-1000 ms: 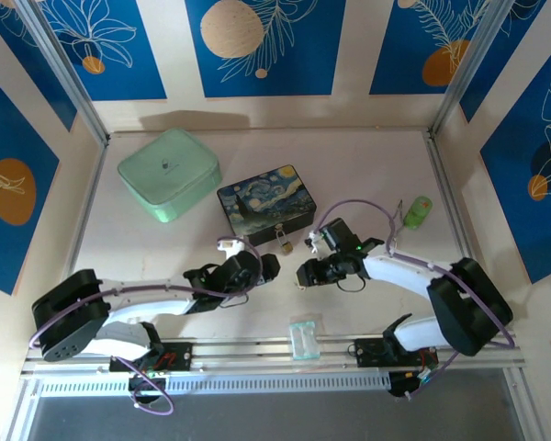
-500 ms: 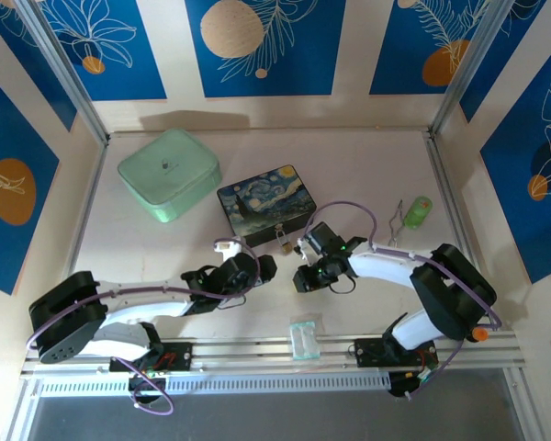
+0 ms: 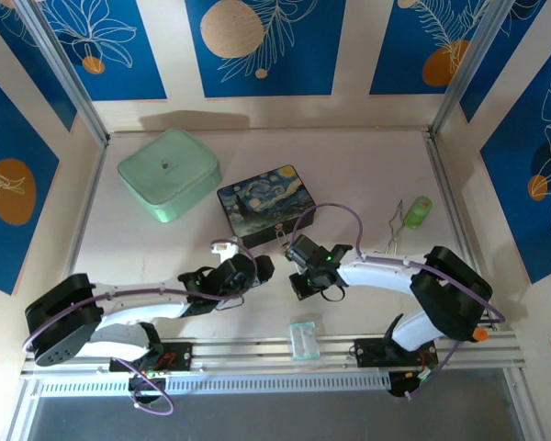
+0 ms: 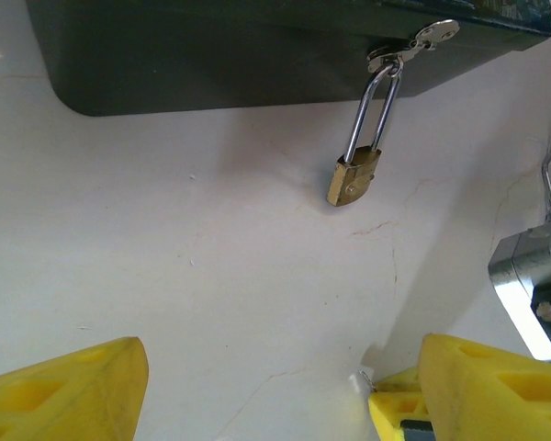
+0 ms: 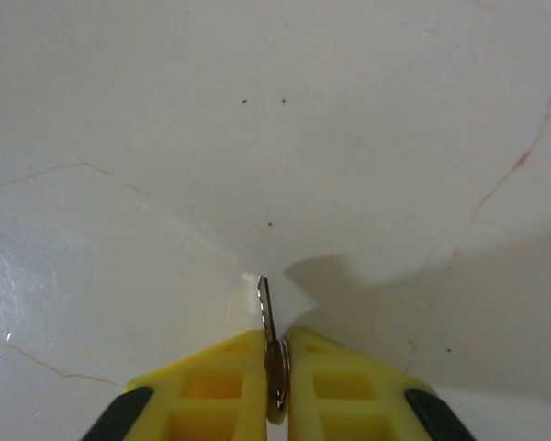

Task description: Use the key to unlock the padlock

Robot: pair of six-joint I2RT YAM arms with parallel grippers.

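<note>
The small brass padlock (image 4: 354, 180) hangs by its silver shackle from the hasp of the starry-night tin (image 3: 266, 204) and rests on the table; it also shows from above (image 3: 281, 241). My right gripper (image 5: 275, 347) is shut on the key (image 5: 265, 303), whose thin toothed blade sticks out past the fingertips just above the table. From above, the right gripper (image 3: 296, 281) sits just below the padlock. My left gripper (image 4: 285, 367) is open and holds nothing. It faces the padlock from a short way off, beside the right gripper (image 3: 263, 267).
A mint green case (image 3: 169, 173) lies at the back left. A clear plastic packet (image 3: 305, 338) sits by the front rail. A green object (image 3: 420, 209) and a bent silver wire piece (image 3: 395, 225) lie at the right. A white table (image 3: 367, 165) spreads behind the tin.
The right gripper has closed on the key and moved down a little, nearer the table. The left arm has hardly moved.
</note>
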